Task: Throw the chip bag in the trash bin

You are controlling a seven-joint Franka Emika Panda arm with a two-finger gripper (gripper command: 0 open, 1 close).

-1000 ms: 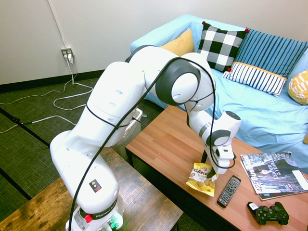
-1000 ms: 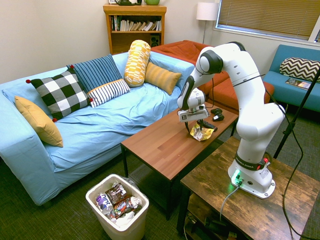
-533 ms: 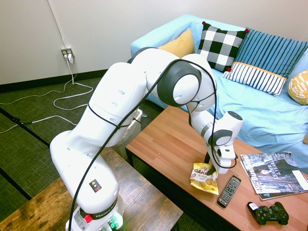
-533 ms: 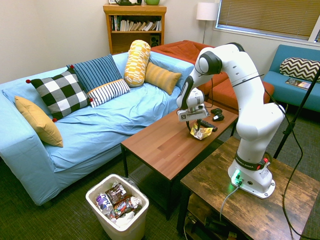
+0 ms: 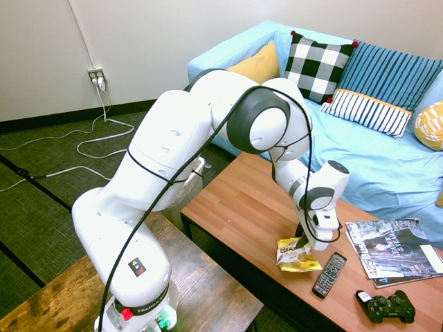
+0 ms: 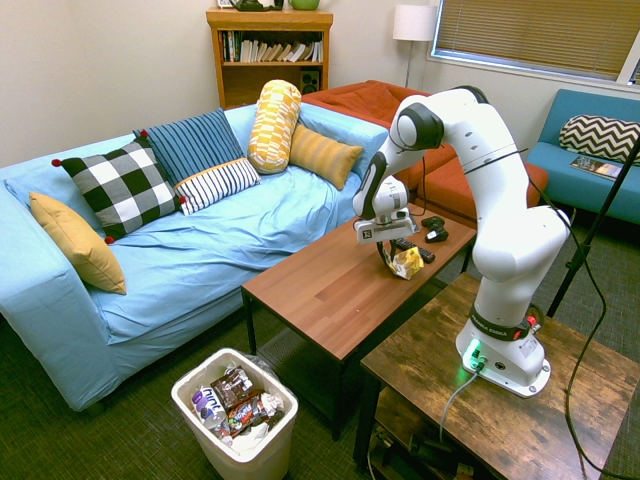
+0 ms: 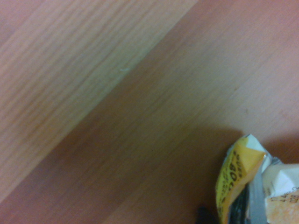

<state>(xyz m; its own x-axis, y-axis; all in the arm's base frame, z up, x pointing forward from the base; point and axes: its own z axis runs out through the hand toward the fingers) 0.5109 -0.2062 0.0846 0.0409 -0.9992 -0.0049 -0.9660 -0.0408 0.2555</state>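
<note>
The claw (image 6: pixel 388 260) is at the bag (image 6: pixel 407 264); I can't tell whether it grasps it. Best secure the crinkled film, then lift straight off the desk (image 6: pixel 318 293).

We see a low coffee table (image 5: pixel 232 200) with a reddish-brown, wood-grained top in strips of lighter and darker tone, standing on dark legs beside the blue-covered sofa (image 5: pixel 360 162). On it we find the yellow and white chip bag (image 5: pixel 296 256), crumpled, and just beside that a dark remote control (image 5: pixel 329 275). We also make out a black game controller (image 5: pixel 386 306) near the remote, and glossy magazines (image 5: pixel 394 250) overlapping one another at the sofa side.
</note>
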